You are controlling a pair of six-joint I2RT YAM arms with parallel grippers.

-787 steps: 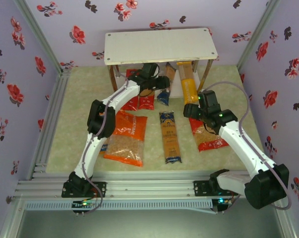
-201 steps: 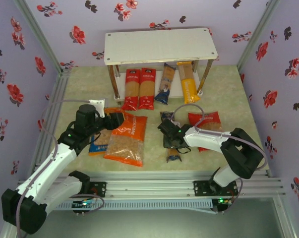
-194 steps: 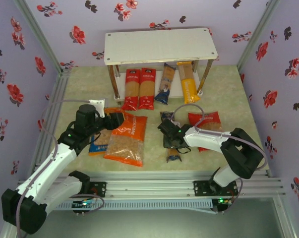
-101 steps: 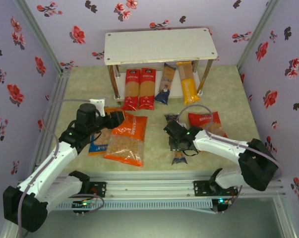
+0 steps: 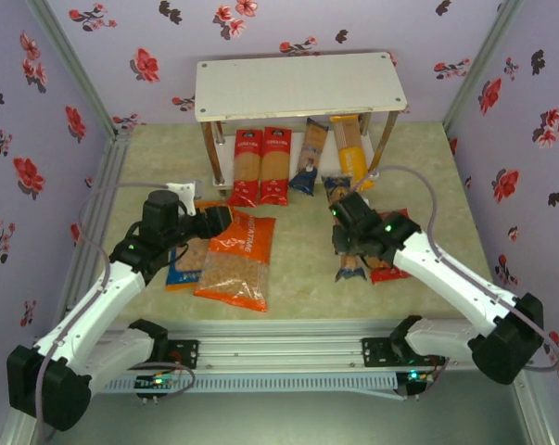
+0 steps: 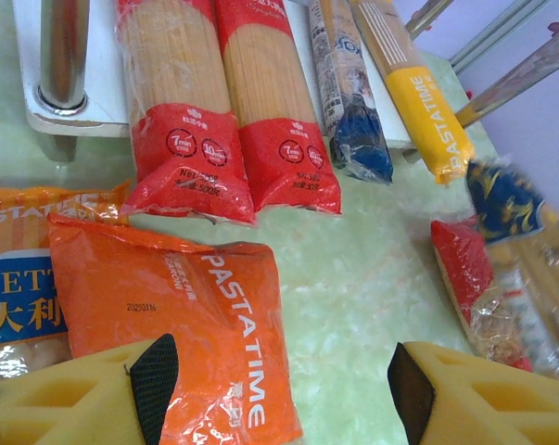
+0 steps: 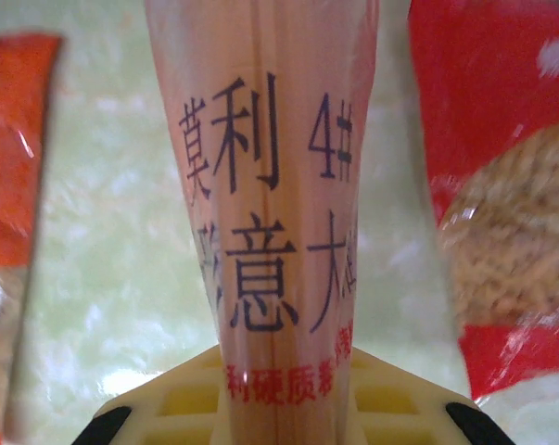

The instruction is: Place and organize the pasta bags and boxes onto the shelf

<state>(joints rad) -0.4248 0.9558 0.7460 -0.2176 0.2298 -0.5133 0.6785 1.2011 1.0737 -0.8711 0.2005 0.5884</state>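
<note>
The shelf [image 5: 298, 85] stands at the back; on its lower board [image 6: 103, 83] lie two red spaghetti packs [image 5: 247, 167] [image 5: 274, 165], a tan-and-blue pack [image 5: 309, 158] and a yellow-orange pack [image 5: 350, 153]. My right gripper [image 5: 349, 232] is shut on the dark blue spaghetti pack [image 7: 274, 185], holding it off the table in front of the shelf, beside the red bag [image 5: 393, 250]. My left gripper [image 5: 219, 221] hovers open over the top edge of the orange bag [image 5: 237, 260]. The blue bag [image 5: 182, 264] lies partly under the orange one and my left arm.
A metal shelf leg [image 6: 64, 56] stands left of the red packs. The floral walls close in on both sides. Bare green table [image 5: 302, 250] runs between the orange bag and the red bag.
My right gripper has lifted the dark blue pack from the table's middle and carried it back and to the right, toward the shelf. The left arm has drawn back from the shelf.
</note>
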